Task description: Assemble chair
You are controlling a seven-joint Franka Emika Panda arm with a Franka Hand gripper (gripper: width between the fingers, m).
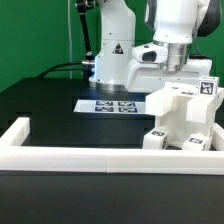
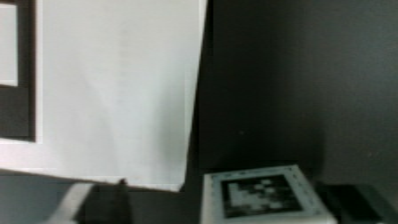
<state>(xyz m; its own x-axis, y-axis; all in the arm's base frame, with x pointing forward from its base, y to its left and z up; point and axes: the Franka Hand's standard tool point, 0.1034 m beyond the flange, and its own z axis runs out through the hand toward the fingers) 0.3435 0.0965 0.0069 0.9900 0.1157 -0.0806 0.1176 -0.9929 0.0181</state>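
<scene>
The black table (image 1: 50, 105) fills most of the exterior view, with a green wall behind it. A long white border rail (image 1: 100, 158) runs along the near edge and turns up at the exterior view's left corner. At the back stands the arm's white base (image 1: 112, 50), and on it is the one readable mark: a black warning triangle. No words or brand names can be made out anywhere.

The chair (image 1: 185, 120) sits on the table at the exterior view's right, close behind the rail. It is a stepped stack of blocky white pieces; how many pieces make it up cannot be counted, since they blend together. Several black-and-white square tags show on it, among them one high on the back corner, one low on the front block, one low at the right edge.

One arm reaches down over the chair, and its gripper (image 1: 176, 68) is down low, close to the table top. The fingers stand partly open, but whether they hold anything cannot be told: the exterior view hides the tips, and the wrist view shows only one dark finger (image 2: 107, 205) low beside a broad white panel of the chair (image 2: 116, 90).

The marker board (image 1: 106, 104) lies flat on the table before the base, left of the chair, carrying four tags in two rows. The wrist view shows one more tag (image 2: 267, 192), blurred.
</scene>
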